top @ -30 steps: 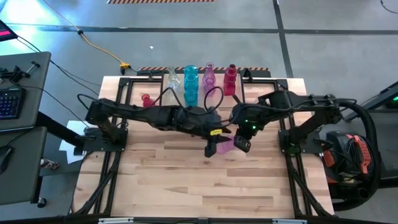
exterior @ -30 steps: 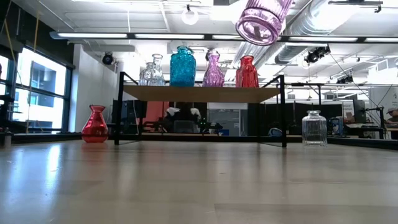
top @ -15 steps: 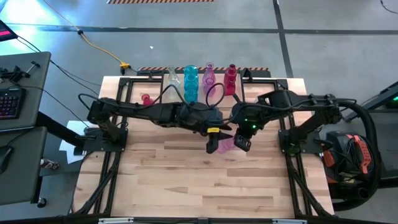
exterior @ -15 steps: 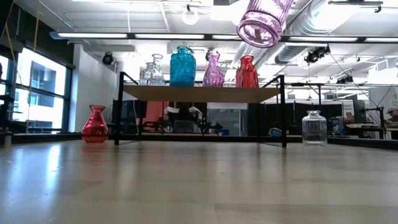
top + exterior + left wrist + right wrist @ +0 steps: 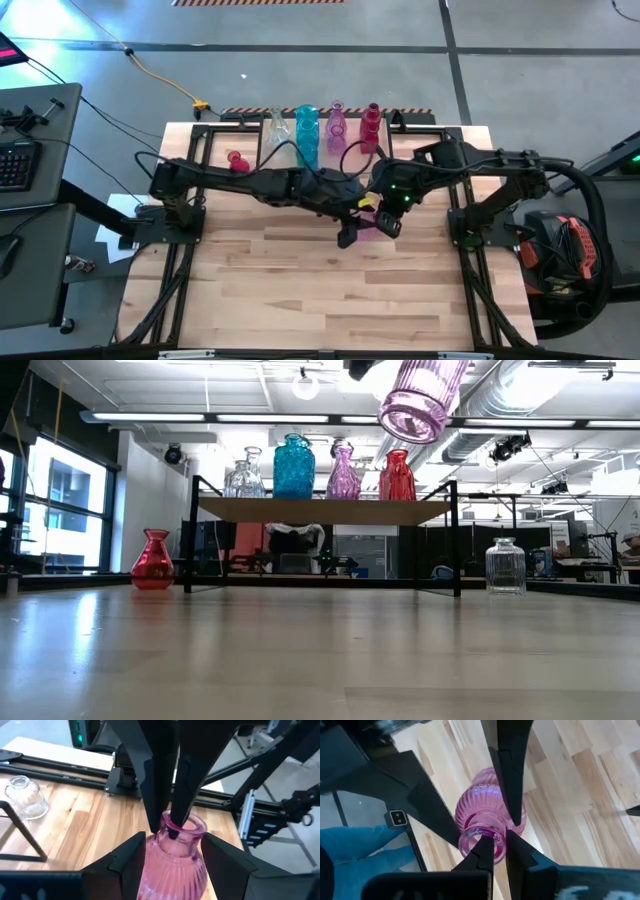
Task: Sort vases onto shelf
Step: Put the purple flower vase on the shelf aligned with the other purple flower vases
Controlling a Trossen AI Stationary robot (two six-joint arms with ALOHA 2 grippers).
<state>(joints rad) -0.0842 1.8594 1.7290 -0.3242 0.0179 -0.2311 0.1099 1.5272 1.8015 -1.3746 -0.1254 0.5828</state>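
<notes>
Above wooden tabletop (image 5: 300, 280): ribbed translucent pink vase (image 5: 420, 395), tilted, airborne.

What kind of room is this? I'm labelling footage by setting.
Likely a robotics lab or workshop: exposed ceiling ducts, strip lights, and a keyboard on a desk beside the table.

You see held vase (image 5: 176, 854): pink, ribbed | shelf vases: clear (image 5: 245, 472), teal (image 5: 294, 467), pink (image 5: 343, 472), red (image 5: 397, 476) | table (image 5: 300, 270): light wood strips | arms: black
</notes>
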